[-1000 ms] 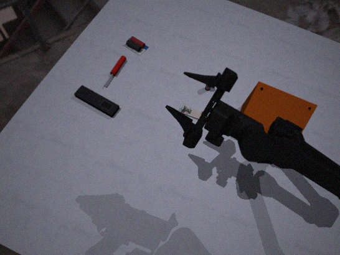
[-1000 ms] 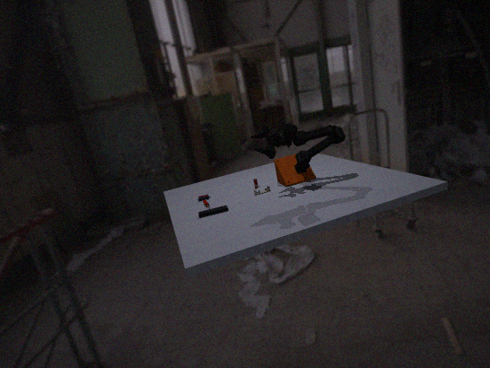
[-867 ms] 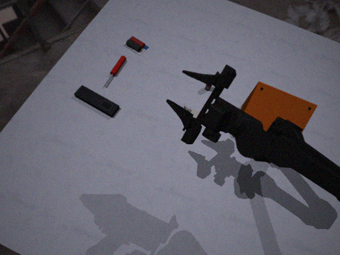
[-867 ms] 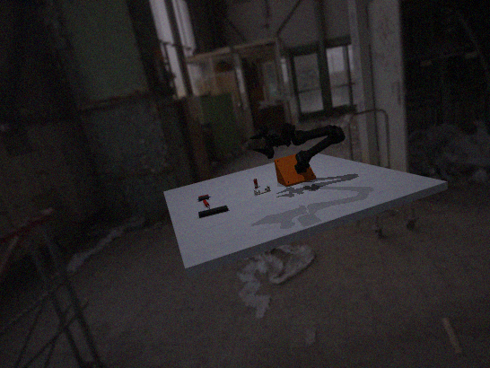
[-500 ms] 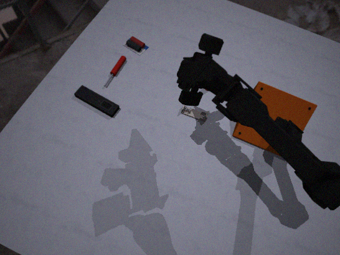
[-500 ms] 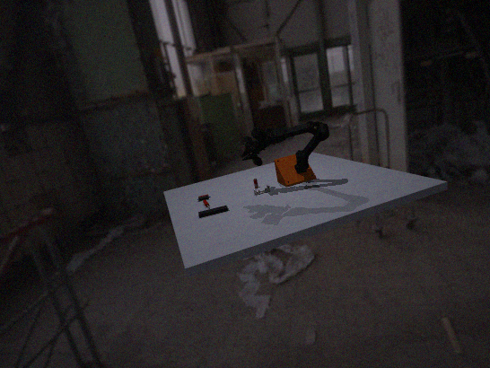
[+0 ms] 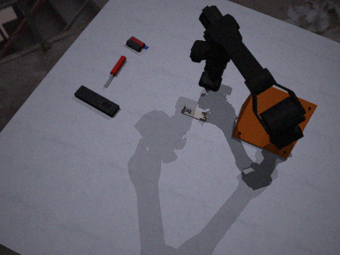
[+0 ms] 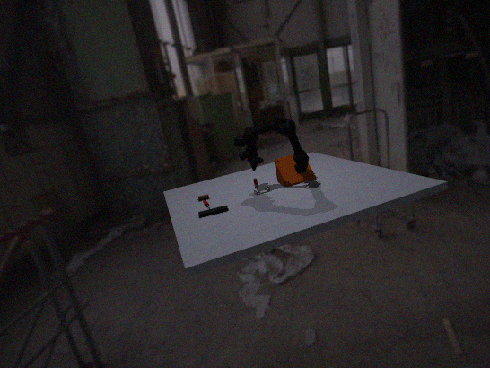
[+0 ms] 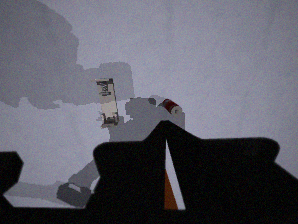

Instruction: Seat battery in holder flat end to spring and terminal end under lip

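Standing outside the holder, the battery is overhung by a closed, unladen gripper

The battery (image 7: 207, 89) (image 8: 256, 183) (image 9: 172, 106) is seen upright on the table (image 7: 78, 186) (image 8: 251, 233) (image 9: 240, 65), just beside the holder (image 7: 194, 114) (image 8: 262, 192) (image 9: 108, 102) and not seated in it. In the top view it is mostly hidden by the gripper (image 7: 210, 87) (image 8: 254, 169) (image 9: 166, 124), which is held above it, pointed downward; a gap is left between fingertips and battery in the exterior view. The fingers are brought together, with nothing gripped between them. In the wrist view, the battery is shown just beyond the fingertips, and the holder is shown off to one side of them.

The holder is laid flat and is partly covered by the arm's shadow. The orange base (image 7: 246, 129) (image 8: 286, 176) is placed to one side of the holder. On the holder's opposite side, well apart from it, are found a long black case (image 7: 96, 101) (image 8: 213, 212), a red-handled screwdriver (image 7: 118, 66) (image 8: 205, 204) and a small red-and-black piece (image 7: 136, 43) (image 8: 204, 197).
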Motion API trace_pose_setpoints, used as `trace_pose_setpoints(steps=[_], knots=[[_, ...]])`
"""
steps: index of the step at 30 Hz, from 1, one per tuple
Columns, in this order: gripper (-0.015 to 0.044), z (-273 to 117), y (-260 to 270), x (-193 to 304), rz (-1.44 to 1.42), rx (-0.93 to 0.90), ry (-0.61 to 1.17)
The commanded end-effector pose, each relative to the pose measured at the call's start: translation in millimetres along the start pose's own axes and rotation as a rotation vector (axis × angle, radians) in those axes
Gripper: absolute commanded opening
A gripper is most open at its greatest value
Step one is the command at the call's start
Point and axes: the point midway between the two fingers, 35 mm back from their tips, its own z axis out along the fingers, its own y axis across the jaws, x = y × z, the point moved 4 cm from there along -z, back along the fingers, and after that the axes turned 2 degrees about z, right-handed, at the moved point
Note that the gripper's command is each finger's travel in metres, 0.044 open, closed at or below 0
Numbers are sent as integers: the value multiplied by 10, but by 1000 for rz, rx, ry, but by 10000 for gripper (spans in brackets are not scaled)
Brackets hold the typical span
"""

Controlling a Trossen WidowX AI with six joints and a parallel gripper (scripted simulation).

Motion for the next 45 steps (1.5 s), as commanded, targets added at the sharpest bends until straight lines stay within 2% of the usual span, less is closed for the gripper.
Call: trace_pose_setpoints(steps=[1, 8, 18, 45], knots=[[0, 56, -80, 53, 58, -152, 48], [0, 108, -76, 49, 58, -151, 47], [0, 835, 45, 85, 57, -155, 47], [0, 893, -317, 78, 57, -151, 46]])
